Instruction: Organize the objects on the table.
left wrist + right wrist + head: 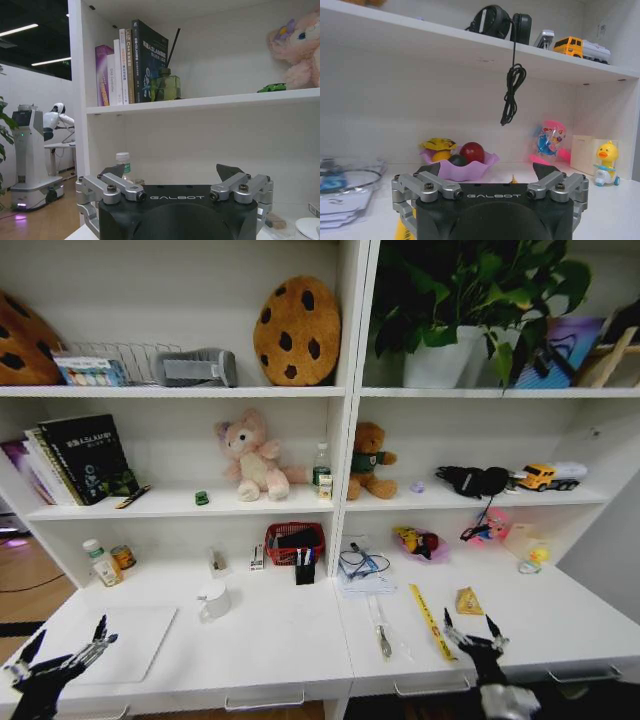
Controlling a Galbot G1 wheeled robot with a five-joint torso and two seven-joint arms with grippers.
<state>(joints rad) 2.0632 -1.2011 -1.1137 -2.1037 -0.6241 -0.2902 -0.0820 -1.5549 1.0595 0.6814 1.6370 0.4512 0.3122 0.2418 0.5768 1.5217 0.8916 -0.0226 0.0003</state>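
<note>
The left gripper point(55, 660) hovers with jaws spread and empty over the near left corner of the tabletop point(270, 640), beside the slim silver laptop point(125, 640) lying flat. A tiny green toy car point(202, 498) sits on the shelf above. The right gripper point(478, 640), jaws likewise released, hangs by the yellow ruler point(431, 620). Best to approach the laptop's edge low and level, since it lies flush.
</note>
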